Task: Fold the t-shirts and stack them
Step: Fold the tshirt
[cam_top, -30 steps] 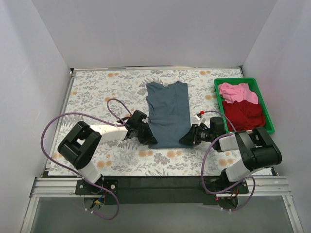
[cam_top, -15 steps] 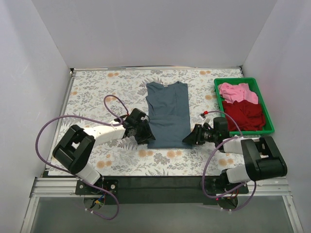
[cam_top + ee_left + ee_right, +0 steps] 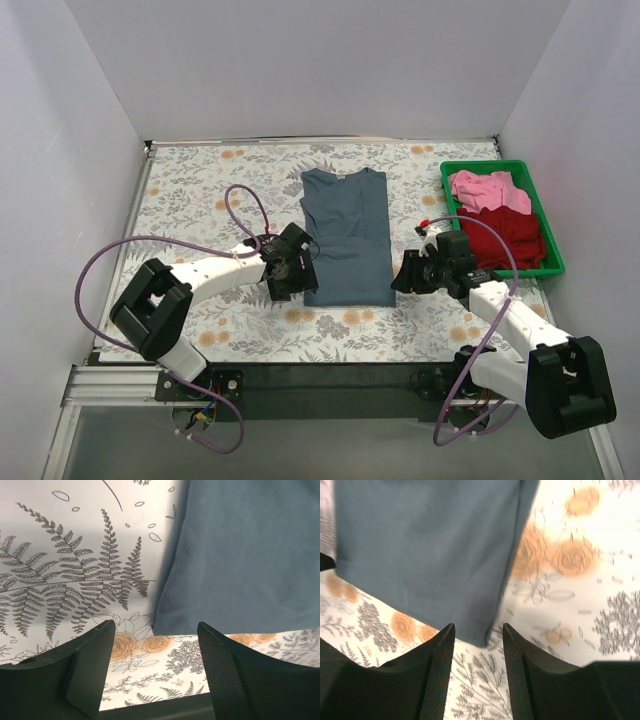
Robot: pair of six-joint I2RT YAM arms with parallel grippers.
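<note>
Top external: blue-grey t-shirt [image 3: 346,235] flat, smooth, folded lengthwise to narrow strip.

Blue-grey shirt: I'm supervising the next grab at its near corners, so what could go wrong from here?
The blue-grey shirt lies flat on the table, so the open left gripper and right gripper may slide over the corners or pinch only a top layer. If one catches, the fold would skew. The left arm's purple cable loops close to the shirt's edge and might drag it.

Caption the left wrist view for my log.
Left gripper, jaws open, over the near corner of the shirt on the floral table.
</note>
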